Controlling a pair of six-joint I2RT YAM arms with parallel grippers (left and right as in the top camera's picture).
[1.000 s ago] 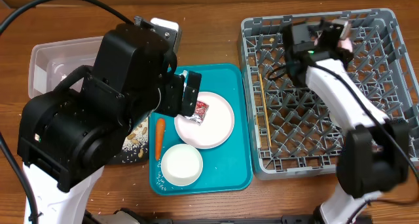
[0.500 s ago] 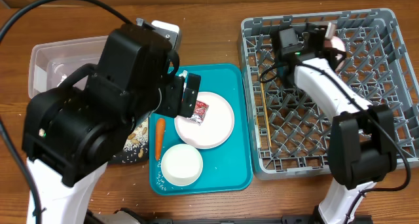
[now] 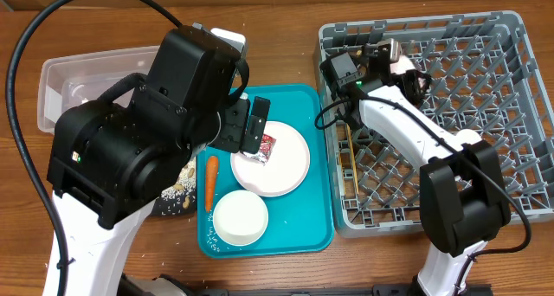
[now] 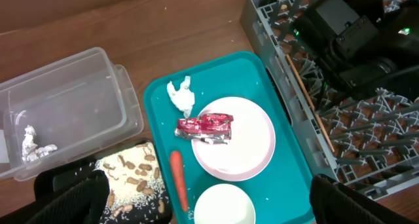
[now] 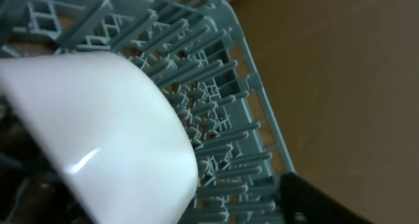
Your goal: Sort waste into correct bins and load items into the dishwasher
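My left gripper [image 3: 252, 125] hangs open over the teal tray [image 3: 303, 231], nothing between its fingers [image 4: 73, 196]. Below it, a red wrapper [image 4: 204, 128] lies on the white plate [image 4: 245, 149]. A crumpled tissue [image 4: 181, 96], a carrot [image 4: 178, 185] and a white bowl [image 4: 222, 207] also sit on the tray. My right gripper [image 3: 394, 58] is at the back left corner of the grey dishwasher rack [image 3: 519, 114]. Its jaws stand open around a white cup [image 5: 111, 126]. The one finger that shows [image 5: 321, 199] is clear of the cup.
A clear bin [image 3: 78, 88] with foil scraps stands at the left. A black container [image 4: 131, 175] of peanuts and rice sits beside the tray. A chopstick [image 3: 349, 149] lies along the rack's left side. My left arm's bulk covers the table's left middle.
My right arm has swung from the rack's back right to its back left corner with the cup, and its jaws have opened. The left arm has shifted slightly.
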